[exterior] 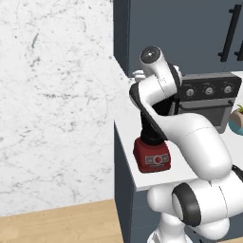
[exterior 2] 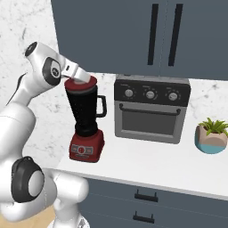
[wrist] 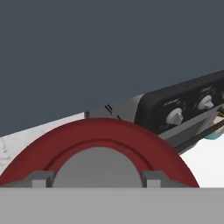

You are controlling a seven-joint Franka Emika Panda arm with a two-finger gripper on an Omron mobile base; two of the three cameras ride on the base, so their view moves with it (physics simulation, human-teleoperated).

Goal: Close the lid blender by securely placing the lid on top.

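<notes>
Arm folded high over the counter (exterior 2: 147, 164); forearm reaches from the left in the right base view, wrist angled down onto the jar top. Gripper (exterior 2: 80, 80) sits right on the lid (exterior 2: 82, 85); hand view shows a finger tip (wrist: 40, 179) at each side of the grey centre knob (wrist: 98, 168), touching it, so it looks pinched on the knob. Lid is red, round, and rests on the mouth of the blender (exterior 2: 87, 120); whether it's fully seated, can't tell. Blender jar upright on its red base at the counter's left end; jar contents not readable through dark wall. Toaster oven (exterior 2: 151, 109) at 3 o'clock of the blender, just beside; potted plant (exterior 2: 211, 133) further on at 3 o'clock.
</notes>
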